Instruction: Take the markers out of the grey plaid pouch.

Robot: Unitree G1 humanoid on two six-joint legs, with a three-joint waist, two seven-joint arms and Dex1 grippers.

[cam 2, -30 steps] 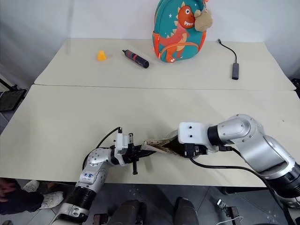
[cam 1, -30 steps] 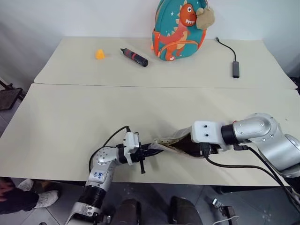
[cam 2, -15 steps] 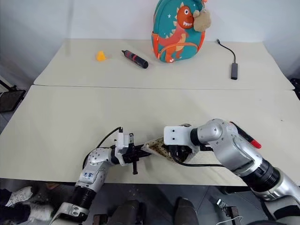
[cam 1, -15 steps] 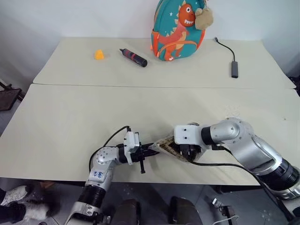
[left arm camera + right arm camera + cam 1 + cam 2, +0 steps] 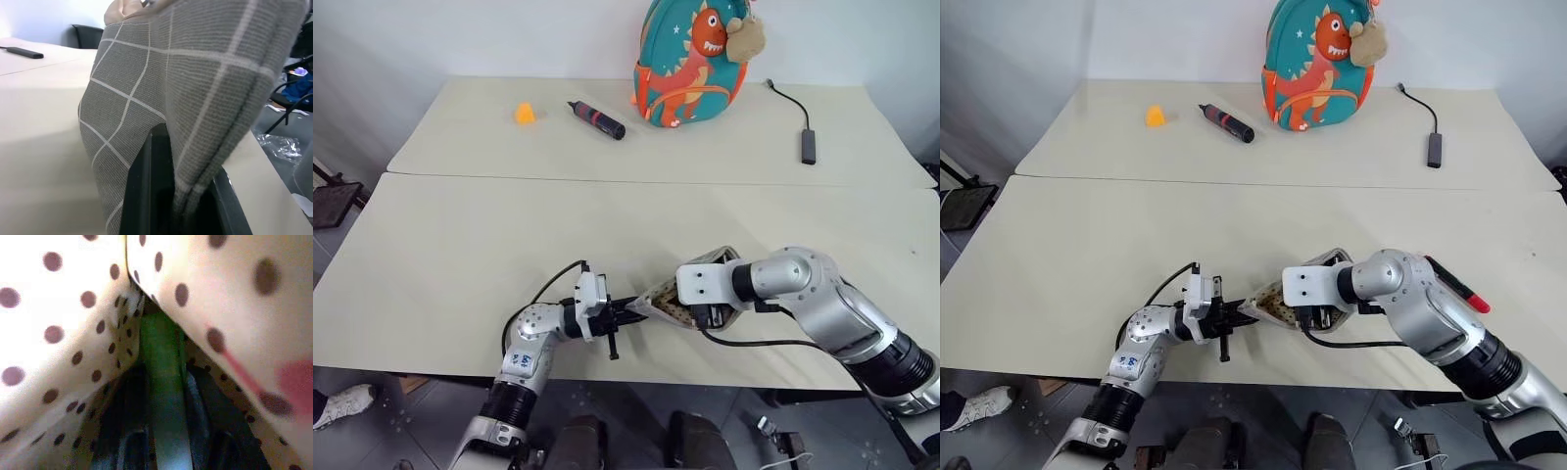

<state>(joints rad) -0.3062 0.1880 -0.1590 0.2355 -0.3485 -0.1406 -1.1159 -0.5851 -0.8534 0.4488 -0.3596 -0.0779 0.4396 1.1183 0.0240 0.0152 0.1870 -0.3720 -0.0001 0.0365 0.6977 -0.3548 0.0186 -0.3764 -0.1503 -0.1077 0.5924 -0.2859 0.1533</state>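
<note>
We see the grey plaid pouch [image 5: 690, 294] low in the head views, a little right of centre, at the near edge of the near table [image 5: 460, 264]. Its mouth gapes and shows the tan dotted lining.

The left gripper [image 5: 625, 310] comes in from the lower left, and its black fingers are pinched together on the left end of the pouch – in the left wrist view the plaid fabric [image 5: 195, 98] is folded between the two fingers [image 5: 144, 196].

The right gripper [image 5: 1317, 315] reaches down into the open mouth from the right, its white wrist block covering most of the opening. In the right wrist view a green marker [image 5: 164, 396] lies deep in the fold of the dotted lining, running between the two dark fingers [image 5: 129, 431]. The fingers sit close on either side of it, but we cannot tell whether they actually press on it – the jaws stand narrowly apart there.

A second marker, dark with a red end [image 5: 1456, 287], lies on the near table in the lower right of the right eye view, just behind the right forearm and outside the pouch.

On the far table [image 5: 724, 147], in the upper part of the frame, stand the teal dinosaur backpack [image 5: 690, 64] at top centre, a black marker with a red band [image 5: 595, 118] to its left, a small orange piece [image 5: 524, 114] further left, and a black cable with a dark adapter [image 5: 806, 145] at the upper right
</note>
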